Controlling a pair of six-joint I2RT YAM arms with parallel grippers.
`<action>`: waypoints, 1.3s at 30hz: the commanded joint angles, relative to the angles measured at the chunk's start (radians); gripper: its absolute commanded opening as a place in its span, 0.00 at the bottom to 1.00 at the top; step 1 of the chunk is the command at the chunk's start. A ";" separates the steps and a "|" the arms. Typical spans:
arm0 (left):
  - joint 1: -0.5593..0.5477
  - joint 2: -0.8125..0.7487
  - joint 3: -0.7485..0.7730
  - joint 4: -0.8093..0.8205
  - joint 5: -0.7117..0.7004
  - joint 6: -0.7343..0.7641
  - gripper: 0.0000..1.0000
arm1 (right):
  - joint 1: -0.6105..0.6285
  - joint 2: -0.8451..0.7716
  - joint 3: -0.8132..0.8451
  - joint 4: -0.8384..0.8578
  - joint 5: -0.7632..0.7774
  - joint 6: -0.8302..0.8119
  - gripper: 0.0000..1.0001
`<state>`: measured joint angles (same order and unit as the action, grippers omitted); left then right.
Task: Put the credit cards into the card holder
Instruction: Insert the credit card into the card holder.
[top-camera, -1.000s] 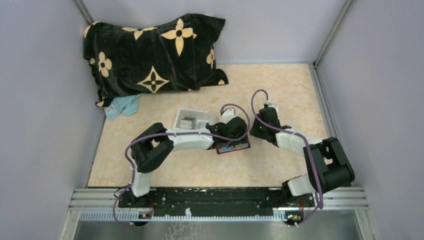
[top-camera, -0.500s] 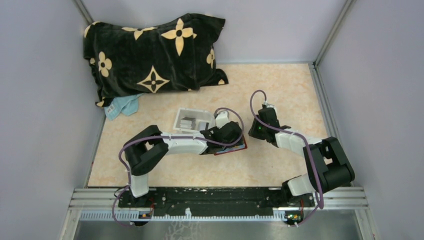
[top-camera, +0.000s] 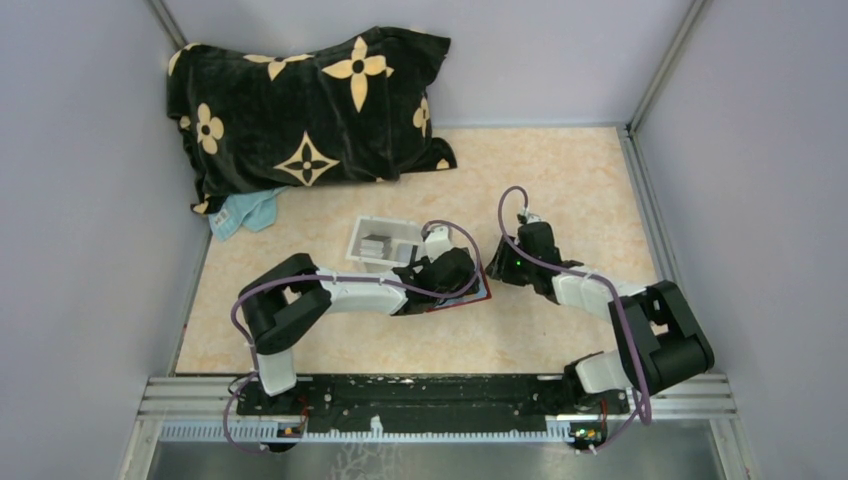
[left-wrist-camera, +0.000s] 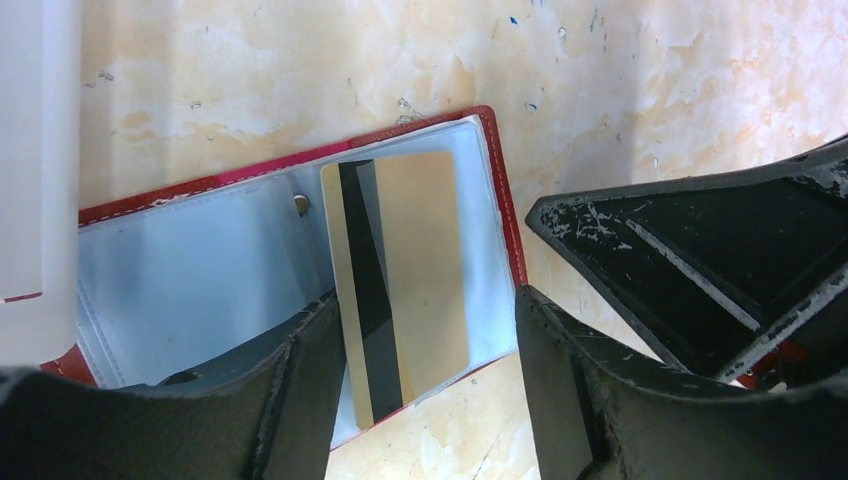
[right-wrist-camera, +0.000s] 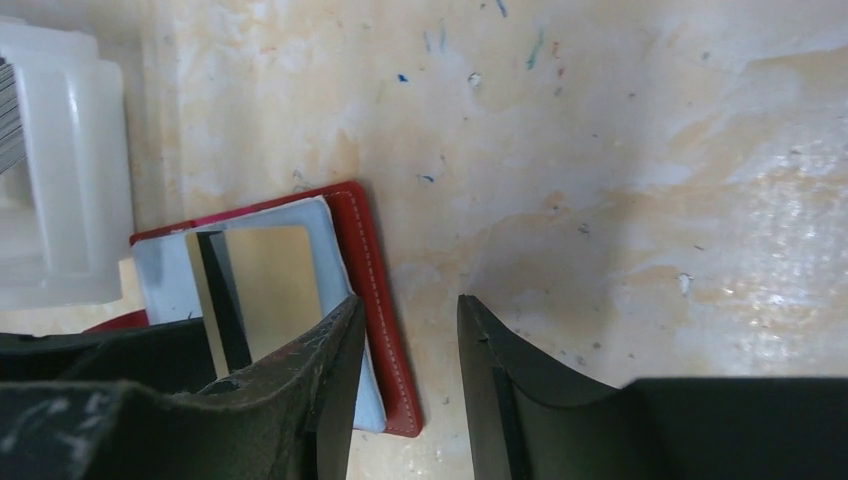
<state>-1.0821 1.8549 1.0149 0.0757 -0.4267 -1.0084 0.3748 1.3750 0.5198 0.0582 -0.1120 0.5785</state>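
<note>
Over the card holder (left-wrist-camera: 200, 260), left jaws gape astride the loose tan card (left-wrist-camera: 420, 250); right jaws half-open, empty; closing off-centre could skew it.

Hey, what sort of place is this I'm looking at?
Probably a robot test cell, not a home: two arms bolted to a rail, plain grey walls boxing in the table, and a staged card holder.

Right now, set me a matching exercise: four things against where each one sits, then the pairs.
Things:
1 card holder
2 striped card
3 white tray
4 pillow

Places:
A far left corner
B on the holder's inner face
C lying open on the table
D just beyond the holder

Pairs: 1-C, 2-B, 3-D, 4-A
</note>
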 joint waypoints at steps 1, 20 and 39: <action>0.003 0.069 -0.052 -0.082 0.038 -0.002 0.67 | 0.013 0.009 -0.032 0.033 -0.078 -0.002 0.41; 0.034 0.116 -0.110 -0.019 0.131 -0.009 0.64 | 0.056 0.118 -0.139 0.202 -0.157 0.054 0.44; 0.034 0.189 -0.050 -0.143 0.157 -0.008 0.63 | 0.094 0.107 -0.244 0.395 -0.276 0.112 0.26</action>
<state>-1.0550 1.8843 1.0195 0.1013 -0.3740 -1.0122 0.4057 1.4548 0.3454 0.5392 -0.2035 0.6476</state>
